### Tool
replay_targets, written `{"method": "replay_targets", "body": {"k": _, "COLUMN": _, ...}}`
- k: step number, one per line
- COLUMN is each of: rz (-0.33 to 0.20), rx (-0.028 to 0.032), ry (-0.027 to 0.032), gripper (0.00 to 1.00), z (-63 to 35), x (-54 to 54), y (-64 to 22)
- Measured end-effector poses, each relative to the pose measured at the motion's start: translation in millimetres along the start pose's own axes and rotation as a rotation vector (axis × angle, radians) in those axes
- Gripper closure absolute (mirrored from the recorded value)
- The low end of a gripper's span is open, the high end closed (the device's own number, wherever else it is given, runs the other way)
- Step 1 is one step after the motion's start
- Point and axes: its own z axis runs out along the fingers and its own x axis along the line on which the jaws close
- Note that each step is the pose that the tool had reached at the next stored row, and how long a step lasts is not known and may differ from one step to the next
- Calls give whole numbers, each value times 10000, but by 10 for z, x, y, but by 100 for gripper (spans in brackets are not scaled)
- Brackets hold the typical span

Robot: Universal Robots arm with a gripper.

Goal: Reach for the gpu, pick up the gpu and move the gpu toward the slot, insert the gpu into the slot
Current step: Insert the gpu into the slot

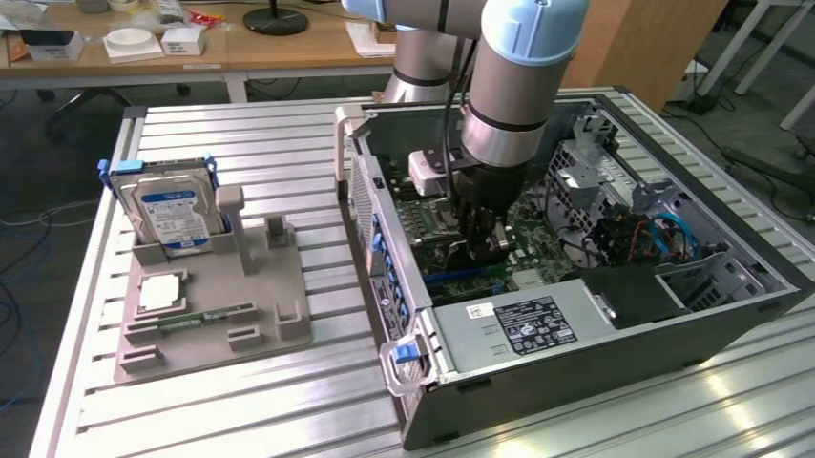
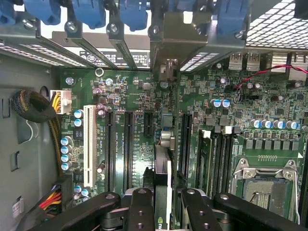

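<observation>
My gripper (image 1: 482, 239) reaches down inside the open computer case (image 1: 612, 334), just above the motherboard (image 2: 231, 96). In the wrist view the gripper (image 2: 162, 211) is shut on the gpu (image 2: 161, 163). The gpu is seen edge-on as a thin upright card running from between the black fingers (image 2: 139, 207) toward the case's rear wall. Its pale metal bracket (image 2: 166, 57) stands at the rear slot openings. The card sits in line with a gap between the long black expansion slots (image 2: 127, 144). Its lower edge and the slot under it are hidden.
A white slot (image 2: 88, 144) and bundled cables (image 2: 36, 108) lie to one side of the card, the CPU socket (image 2: 262, 185) to the other. Blue latches (image 2: 130, 9) line the rear wall. Outside, a grey fixture (image 1: 210, 315) holds a blue-labelled hard drive (image 1: 172, 215) and a memory stick (image 1: 204, 315).
</observation>
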Motion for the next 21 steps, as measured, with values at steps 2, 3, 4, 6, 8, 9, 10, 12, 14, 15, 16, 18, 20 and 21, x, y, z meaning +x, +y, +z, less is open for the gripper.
{"method": "replay_targets", "body": {"k": 2, "rz": 0, "rx": 3, "ry": -4, "gripper": 73, "z": 6, "x": 0, "y": 0}}
{"method": "replay_targets", "body": {"k": 3, "rz": 0, "rx": 3, "ry": -5, "gripper": 73, "z": 13, "x": -1, "y": 0}}
{"method": "replay_targets", "body": {"k": 4, "rz": 0, "rx": 1, "ry": -1, "gripper": 73, "z": 16, "x": 0, "y": 1}}
{"method": "replay_targets", "body": {"k": 6, "rz": 0, "rx": -1, "ry": 2, "gripper": 73, "z": 22, "x": 1, "y": 1}}
{"method": "replay_targets", "body": {"k": 8, "rz": 0, "rx": -1, "ry": 1, "gripper": 73, "z": 28, "x": 0, "y": 3}}
{"method": "replay_targets", "body": {"k": 9, "rz": 1, "rx": 0, "ry": 1, "gripper": 73, "z": 31, "x": 0, "y": 4}}
{"method": "replay_targets", "body": {"k": 10, "rz": 1, "rx": 0, "ry": 0, "gripper": 73, "z": 34, "x": 0, "y": 6}}
{"method": "replay_targets", "body": {"k": 12, "rz": 0, "rx": 1, "ry": -1, "gripper": 73, "z": 40, "x": 0, "y": 8}}
{"method": "replay_targets", "body": {"k": 14, "rz": -1, "rx": 0, "ry": 1, "gripper": 73, "z": 43, "x": 1, "y": 10}}
{"method": "replay_targets", "body": {"k": 15, "rz": -1, "rx": 0, "ry": 2, "gripper": 73, "z": 44, "x": 1, "y": 10}}
{"method": "replay_targets", "body": {"k": 16, "rz": -1, "rx": 0, "ry": 2, "gripper": 73, "z": 44, "x": 1, "y": 10}}
{"method": "replay_targets", "body": {"k": 18, "rz": 1, "rx": 1, "ry": 0, "gripper": 73, "z": 45, "x": 0, "y": 11}}
{"method": "replay_targets", "body": {"k": 20, "rz": 1, "rx": 1, "ry": -1, "gripper": 73, "z": 45, "x": 0, "y": 11}}
{"method": "replay_targets", "body": {"k": 21, "rz": 1, "rx": 0, "ry": -2, "gripper": 73, "z": 46, "x": 0, "y": 8}}
